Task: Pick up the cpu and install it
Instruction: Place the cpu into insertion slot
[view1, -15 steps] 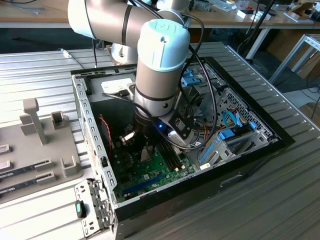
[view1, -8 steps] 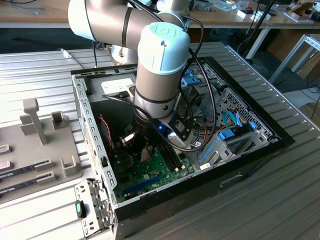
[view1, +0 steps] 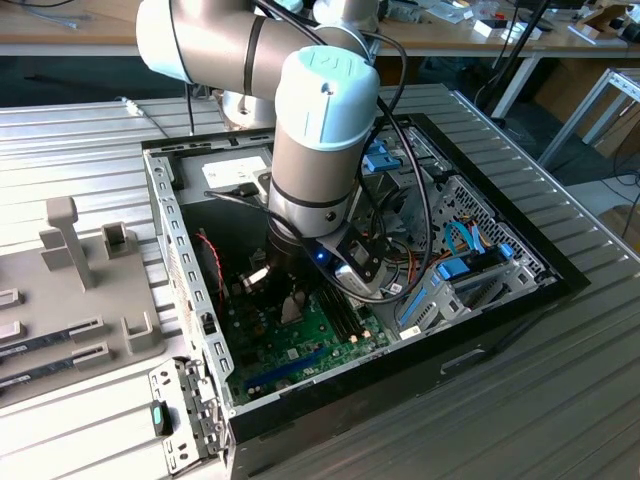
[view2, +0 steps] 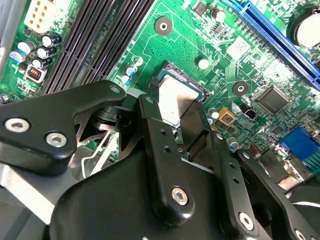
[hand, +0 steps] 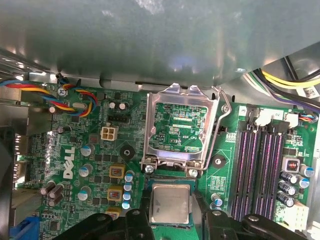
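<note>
My tool (view2: 172, 112) is down inside the open PC case (view1: 180, 250), clamped on both sides of the cpu (hand: 170, 203). The chip's sitting right at the socket on the green motherboard (hand: 95, 155), just beside the flipped-up load plate (hand: 181, 127).

Robot arm (view1: 320, 130) cut off by the exterior view's upper edge, its wrist hiding the middle of the green board (view1: 270, 350), cpu (hand: 170, 202) side edges covered in both wrist views by the end effector (view2: 172, 106) pinching it, grey tray (view1: 140, 335) cropped at the exterior view's left
</note>
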